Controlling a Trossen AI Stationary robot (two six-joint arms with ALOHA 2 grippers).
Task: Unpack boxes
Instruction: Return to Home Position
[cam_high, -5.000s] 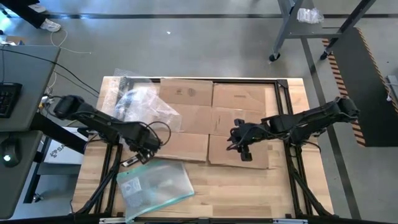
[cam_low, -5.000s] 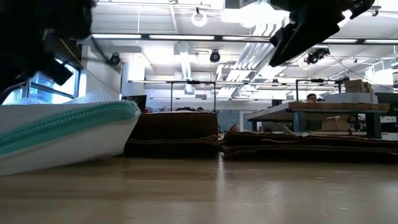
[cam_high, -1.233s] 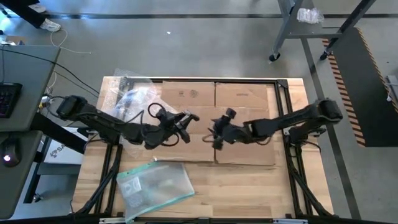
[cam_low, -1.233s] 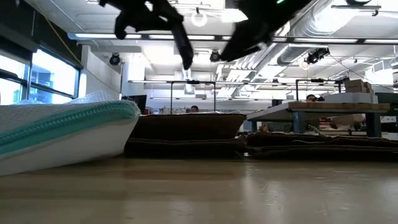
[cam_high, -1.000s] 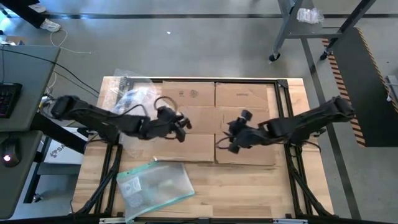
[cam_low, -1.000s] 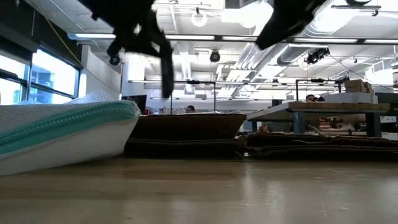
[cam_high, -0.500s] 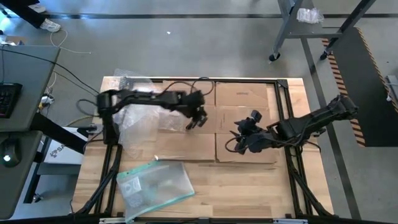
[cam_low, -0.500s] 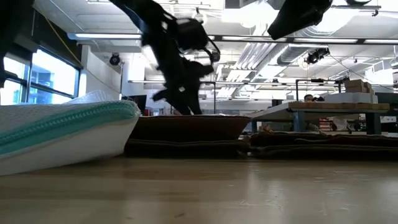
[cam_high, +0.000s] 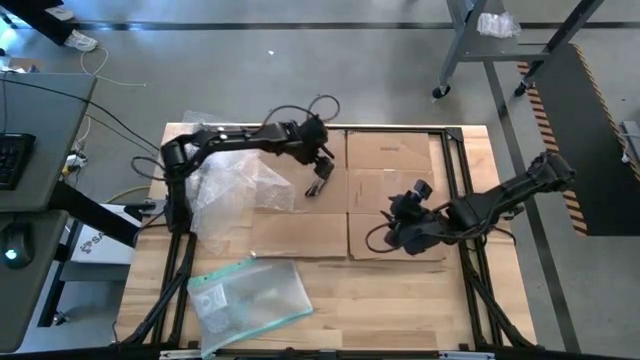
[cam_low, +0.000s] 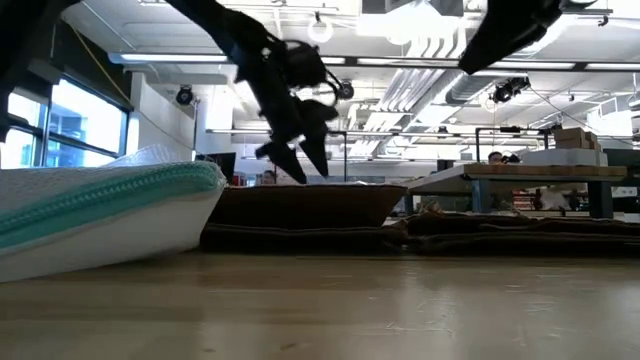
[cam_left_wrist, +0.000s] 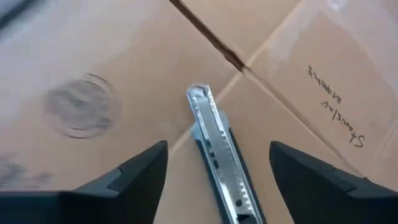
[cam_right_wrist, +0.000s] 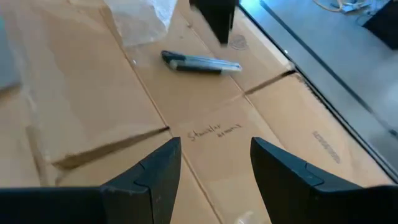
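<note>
Wooden table (cam_high: 400, 300), workshop floor around it. Cardboard box (cam_high: 300, 235): flattened, spread from the table's far edge to its middle. Cutter (cam_right_wrist: 201, 63): lying on the box, toward the far edge. Left gripper (cam_left_wrist: 218, 144): fingers spread, empty, above the cutter. Right gripper (cam_right_wrist: 216, 158): fingers spread, empty, over the box's right part.

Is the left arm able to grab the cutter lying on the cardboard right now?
Probably yes. The left gripper hangs just above the cutter with its fingers open either side. The cutter lies bare on the flattened cardboard box; the bubble wrap sits beside it, not over it.
</note>
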